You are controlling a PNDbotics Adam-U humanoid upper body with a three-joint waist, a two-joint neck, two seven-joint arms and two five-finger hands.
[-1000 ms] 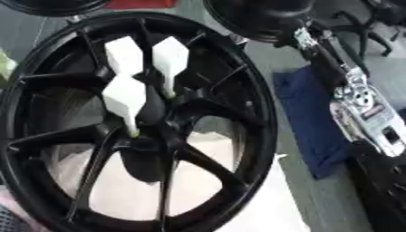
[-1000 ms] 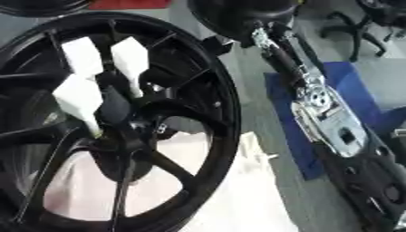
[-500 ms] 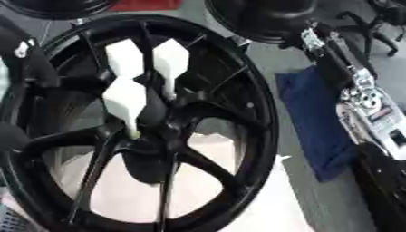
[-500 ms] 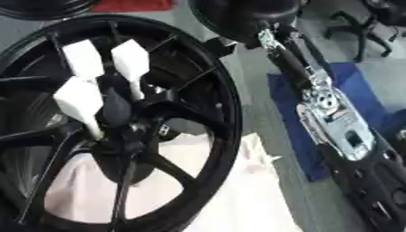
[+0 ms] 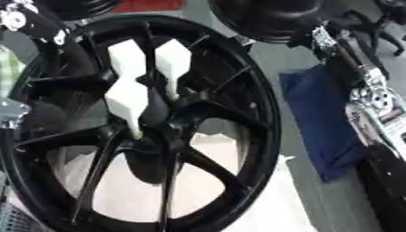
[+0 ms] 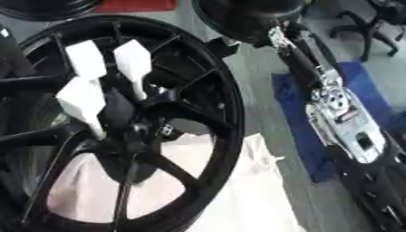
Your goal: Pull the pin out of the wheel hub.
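While the black wheel hub (image 5: 151, 131) fills the left and middle, the only open room is the grey floor strip right of its rim, partly covered by a blue cloth (image 5: 317, 122). Three white pins (image 5: 127, 102) stand at the hub's centre. Your right arm (image 6: 337, 113) stretches near-to-far along the right, clear of the rim. Robot hand pose: both mostly open; which way each one tilts, cannot tell.

Wheel (image 5: 238, 118) on cloth (image 6: 238, 195), mat (image 5: 317, 122) right

Three white, perhaps pin-like pieces (image 6: 82, 103) at black wheel hub (image 6: 131, 136)
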